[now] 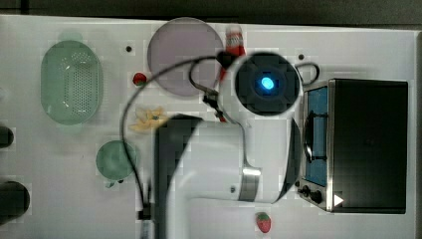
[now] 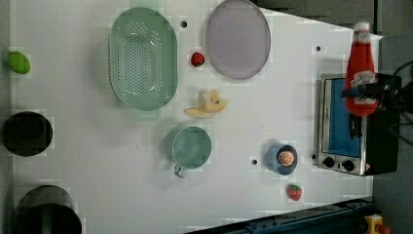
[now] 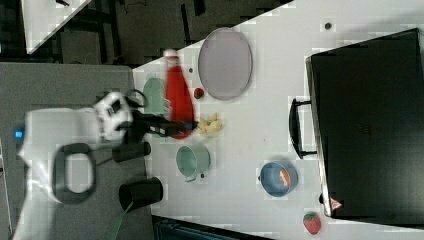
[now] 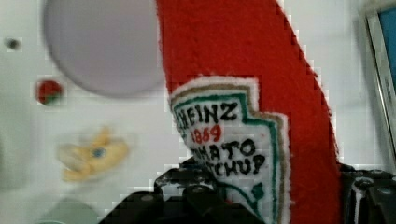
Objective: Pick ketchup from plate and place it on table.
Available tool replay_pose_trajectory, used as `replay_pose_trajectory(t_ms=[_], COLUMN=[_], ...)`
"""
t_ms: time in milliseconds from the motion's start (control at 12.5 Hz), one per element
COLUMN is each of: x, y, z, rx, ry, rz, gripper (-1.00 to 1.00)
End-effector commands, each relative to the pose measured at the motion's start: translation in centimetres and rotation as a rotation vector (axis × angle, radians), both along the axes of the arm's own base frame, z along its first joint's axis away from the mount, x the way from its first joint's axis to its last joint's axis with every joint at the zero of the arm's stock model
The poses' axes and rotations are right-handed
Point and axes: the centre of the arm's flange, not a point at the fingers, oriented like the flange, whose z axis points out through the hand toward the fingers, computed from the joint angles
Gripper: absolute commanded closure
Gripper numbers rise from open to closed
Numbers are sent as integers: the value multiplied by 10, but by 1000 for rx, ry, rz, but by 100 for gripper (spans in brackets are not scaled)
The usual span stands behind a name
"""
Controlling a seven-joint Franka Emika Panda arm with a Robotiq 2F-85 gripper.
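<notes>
Tool point(image 2: 366, 91) pinching ketchup bottle point(image 2: 361, 73) aloft, clear of plate point(image 2: 237, 38); lower flat onto bare tabletop point(image 2: 272, 112) before releasing

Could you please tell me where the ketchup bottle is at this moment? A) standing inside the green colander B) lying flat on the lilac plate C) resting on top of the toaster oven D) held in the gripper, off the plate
D: the gripper is clamped around the ketchup low on its label, and the plate lies bare.
</notes>
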Motion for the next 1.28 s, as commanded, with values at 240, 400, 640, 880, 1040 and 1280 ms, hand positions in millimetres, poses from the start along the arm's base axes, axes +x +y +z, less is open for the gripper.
replay_pose_trajectory(t_ms=[240, 400, 640, 880, 1040, 1280], x=[-36, -45, -48, -47, -46, -42], y=[-4, 2, 8, 8, 6, 9], z=[-90, -129, -185, -203, -198, -173], rx=[0, 0, 3, 4, 3, -1], ry=[37, 37, 9, -6, -16, -58], rz=[-68, -58, -48, -49, -52, -46], gripper=[-21, -21, -21, -29, -72, -100])
